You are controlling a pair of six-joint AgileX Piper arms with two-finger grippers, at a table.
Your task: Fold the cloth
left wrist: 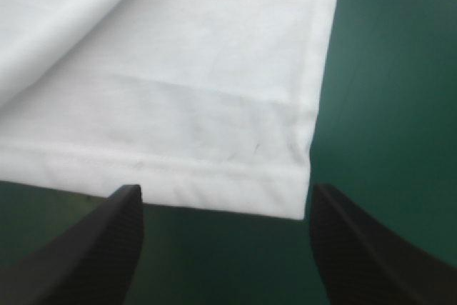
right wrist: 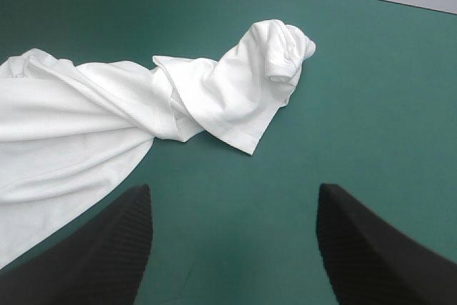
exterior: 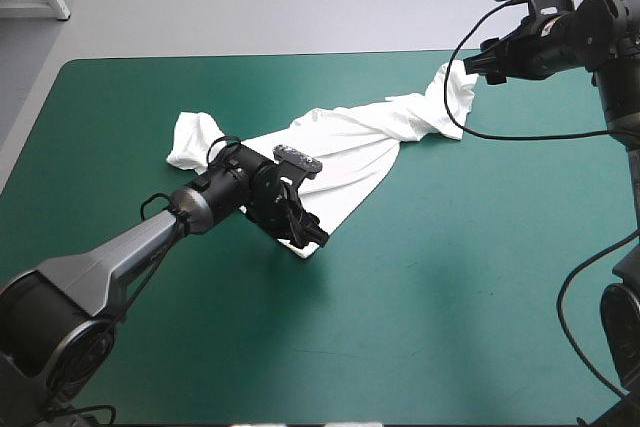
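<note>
As the left hand (left wrist: 225, 191) sits low at the near corner of the T-shirt (exterior: 345, 142), its black fingers (left wrist: 107, 248) stand wide apart, gripping nothing, and the stitched hem lies flat right at their tips. From above, the corner itself shows just past that hand. The T-shirt runs on, twisted and rumpled, across the teal-green counter (exterior: 450, 277) toward the far right. A bunched part at its left end is partly hidden behind the arm. Over the far end the right hand (right wrist: 232, 191) hovers raised, fingers spread, holding nothing. From above it masks the shirt's last tip.
</note>
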